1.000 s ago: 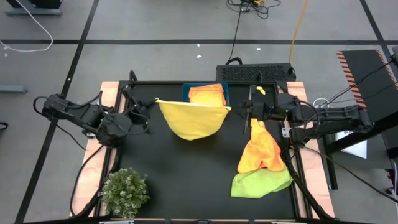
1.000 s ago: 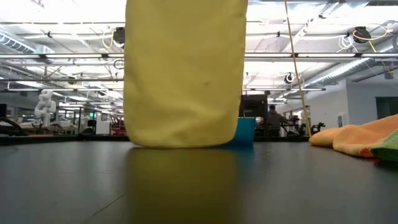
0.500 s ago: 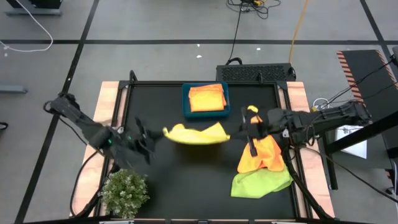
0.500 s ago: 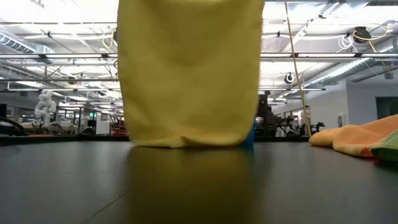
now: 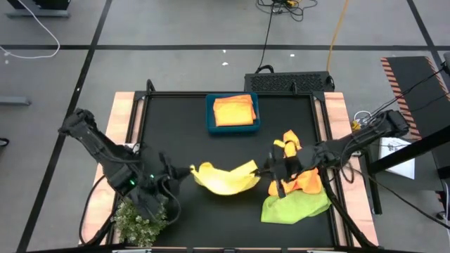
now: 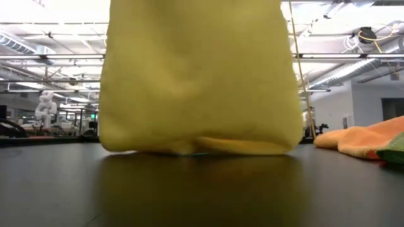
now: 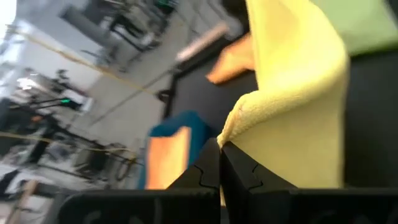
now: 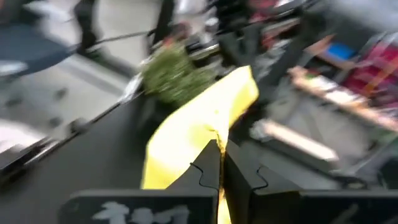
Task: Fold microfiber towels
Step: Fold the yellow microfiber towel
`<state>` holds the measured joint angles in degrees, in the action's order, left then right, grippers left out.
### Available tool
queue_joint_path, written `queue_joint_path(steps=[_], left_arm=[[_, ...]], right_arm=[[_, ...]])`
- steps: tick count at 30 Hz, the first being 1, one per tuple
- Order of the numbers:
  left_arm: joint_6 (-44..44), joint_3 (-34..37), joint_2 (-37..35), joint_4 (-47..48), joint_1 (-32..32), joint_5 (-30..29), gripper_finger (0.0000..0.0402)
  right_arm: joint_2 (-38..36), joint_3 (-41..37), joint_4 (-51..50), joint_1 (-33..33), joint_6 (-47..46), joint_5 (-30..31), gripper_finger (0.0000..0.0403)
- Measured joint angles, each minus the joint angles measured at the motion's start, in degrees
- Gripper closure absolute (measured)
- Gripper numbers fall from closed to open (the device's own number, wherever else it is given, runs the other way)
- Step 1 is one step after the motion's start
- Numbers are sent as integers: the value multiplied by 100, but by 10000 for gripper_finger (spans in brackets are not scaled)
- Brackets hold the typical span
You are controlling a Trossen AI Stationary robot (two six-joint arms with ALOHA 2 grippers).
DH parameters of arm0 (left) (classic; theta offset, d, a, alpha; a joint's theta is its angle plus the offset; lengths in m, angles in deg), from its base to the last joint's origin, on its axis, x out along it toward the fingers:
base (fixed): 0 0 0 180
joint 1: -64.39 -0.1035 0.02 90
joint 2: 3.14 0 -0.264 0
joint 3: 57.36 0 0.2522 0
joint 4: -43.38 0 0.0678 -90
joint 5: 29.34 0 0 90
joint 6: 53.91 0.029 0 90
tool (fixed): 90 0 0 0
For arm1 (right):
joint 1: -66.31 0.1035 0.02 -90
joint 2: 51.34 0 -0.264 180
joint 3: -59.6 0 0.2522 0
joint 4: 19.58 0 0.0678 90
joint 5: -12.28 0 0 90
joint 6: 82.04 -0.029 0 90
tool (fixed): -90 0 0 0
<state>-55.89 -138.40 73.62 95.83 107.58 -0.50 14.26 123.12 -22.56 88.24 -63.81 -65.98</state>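
Note:
A yellow towel (image 5: 222, 178) is stretched between my two grippers over the middle of the table. In the low view (image 6: 199, 82) it hangs as a wide sheet, its lower edge on the table. My left gripper (image 5: 187, 171) is shut on its left upper corner. My right gripper (image 5: 264, 169) is shut on its right upper corner. An orange towel (image 5: 301, 169) lies crumpled at the right, partly on a lime green towel (image 5: 295, 206). Folded orange towels (image 5: 233, 110) lie in the blue bin (image 5: 210, 121). My left gripper pinches the yellow towel's corner (image 7: 235, 121) between its two shut fingers, coming level from the table's left. The towel hangs below the hold and sags toward the other gripper. My right gripper pinches the opposite corner (image 8: 225, 127) between its two shut fingers, coming level from the table's right. The towel hangs below, its lower edge (image 6: 202, 149) on the table.
A small green plant (image 5: 139, 216) stands at the near left corner, close under my left arm. The blue bin stands at the far middle. The orange and green towels fill the near right. A wooden rim runs along the table's left and right sides.
Both grippers have carried the yellow towel from in front of the blue bin toward the table's near edge and lower. The towel, which hung spread out, now sags between them, and its lower edge has bunched on the table.

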Motion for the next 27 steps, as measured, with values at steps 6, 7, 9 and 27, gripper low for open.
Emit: queue_joint_path(steps=[6, 7, 9, 27], left_arm=[[505, -76, -756, 57, -471, -710, 401], [594, -76, -889, 62, -616, -728, 401], [826, -76, -1160, 64, -926, -692, 400], [1634, 328, -1688, -395, -1959, 159, 401]], right_arm=[[-645, 2, 54, -709, -193, 741, 403], [-717, 2, 46, -856, -249, 743, 403], [-854, 2, 21, -1156, -281, 612, 403], [-925, 7, -377, -2501, -606, -1203, 403]])
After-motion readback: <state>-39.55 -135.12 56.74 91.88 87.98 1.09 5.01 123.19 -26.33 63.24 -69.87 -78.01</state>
